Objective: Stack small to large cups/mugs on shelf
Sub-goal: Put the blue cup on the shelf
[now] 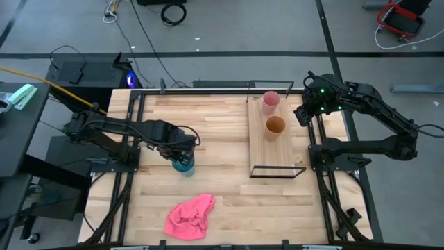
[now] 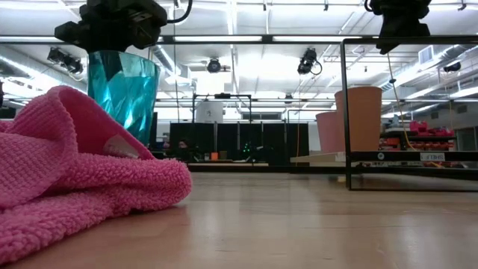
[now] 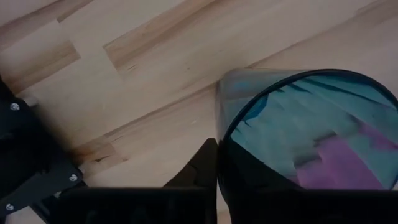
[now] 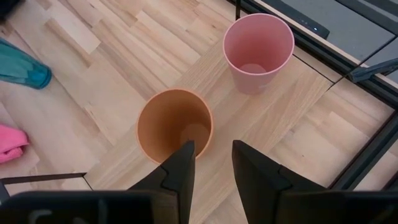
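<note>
Left tool: clamped on the teal cup, one finger inside the rim and one outside, as the left wrist view shows; it sits over the middle-left of the surface.
Right tool: fingers apart and holding nothing, hovering at the far right edge of the surface, just right of the shelf.
Teal cup: upright in the left tool's grip; whether its base touches the surface or hangs just above it I cannot tell.
Orange cup: upright on the shelf, mouth up.
Pink cup: upright on the shelf, farther back than the orange one, near it but apart.
Key relation: the shelf lies to the right of the held teal cup, well apart; the shelf's long axis runs near to far. The left arm has the cup; the right arm is closer to the shelf.
Pink cloth: crumpled on the near part of the surface, clear of that path.
Hard to see: the cloth blocks the cup's base in the low view.
</note>
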Robot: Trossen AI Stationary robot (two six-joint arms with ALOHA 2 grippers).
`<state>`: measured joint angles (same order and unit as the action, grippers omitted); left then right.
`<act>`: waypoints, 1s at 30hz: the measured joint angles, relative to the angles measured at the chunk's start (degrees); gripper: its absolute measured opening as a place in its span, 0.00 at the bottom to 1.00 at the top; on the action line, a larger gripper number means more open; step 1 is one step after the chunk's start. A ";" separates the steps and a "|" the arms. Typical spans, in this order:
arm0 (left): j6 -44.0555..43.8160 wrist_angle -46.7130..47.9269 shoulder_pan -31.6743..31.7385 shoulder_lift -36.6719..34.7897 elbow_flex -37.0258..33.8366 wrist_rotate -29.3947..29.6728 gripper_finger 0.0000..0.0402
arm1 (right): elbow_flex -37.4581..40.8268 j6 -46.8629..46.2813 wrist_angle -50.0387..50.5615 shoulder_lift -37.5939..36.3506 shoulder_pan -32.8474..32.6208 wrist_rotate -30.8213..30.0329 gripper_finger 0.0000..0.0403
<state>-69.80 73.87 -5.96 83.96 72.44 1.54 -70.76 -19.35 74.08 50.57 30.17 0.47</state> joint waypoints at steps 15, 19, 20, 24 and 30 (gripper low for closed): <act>6.11 -4.97 4.63 0.32 12.54 1.39 0.03 | 0.00 0.02 -0.04 0.00 0.00 0.02 0.28; 9.42 -4.33 6.81 1.38 18.53 3.15 0.03 | 0.00 0.04 -0.07 0.00 0.00 0.02 0.28; 10.48 -3.66 7.37 1.76 20.03 3.38 0.03 | 0.00 0.03 -0.09 0.00 0.02 0.02 0.28; 14.78 -0.55 9.40 5.69 27.06 3.40 0.03 | 0.00 0.02 -0.09 0.00 0.00 0.04 0.28; 21.81 3.21 11.34 14.31 38.21 3.26 0.03 | 0.00 0.02 -0.09 0.00 0.02 0.03 0.28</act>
<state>-47.99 77.08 5.38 98.27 110.65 4.80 -70.76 -19.33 74.00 50.57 30.20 0.50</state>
